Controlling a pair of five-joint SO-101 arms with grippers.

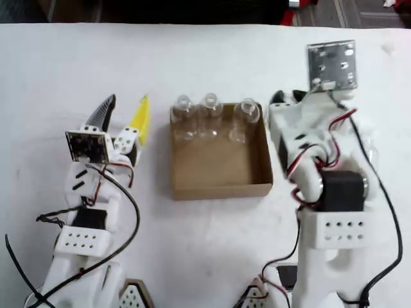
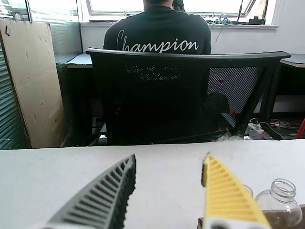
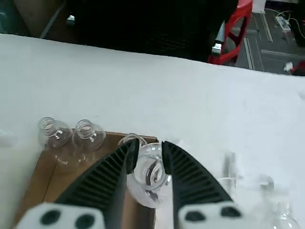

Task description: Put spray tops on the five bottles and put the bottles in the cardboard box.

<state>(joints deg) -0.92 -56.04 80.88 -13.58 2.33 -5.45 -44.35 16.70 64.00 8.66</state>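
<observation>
Presently a bottle [image 3: 150, 176] is gripped by the right claw [image 3: 148, 144] at the cardboard box [image 3: 40, 186] corner; left claw [image 2: 169, 156] is spread wide

Row of bottles [image 1: 209, 115] in cardboard box [image 1: 218, 173], along far wall.

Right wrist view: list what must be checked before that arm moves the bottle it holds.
1. Grip: the right gripper is closed on the clear bottle, one finger on each side: ok.
2. Spray top on that bottle: the neck is open, none fitted: not ok.
3. Tops on the three bottles at the far wall of the cardboard box: necks bare: not ok.
4. Free floor in the box: the near half is bare: ok.
5. Clearance: the left gripper is open and empty, beside the box: ok.
6. Held bottle over the box or just outside its corner: cannot tell.
</observation>
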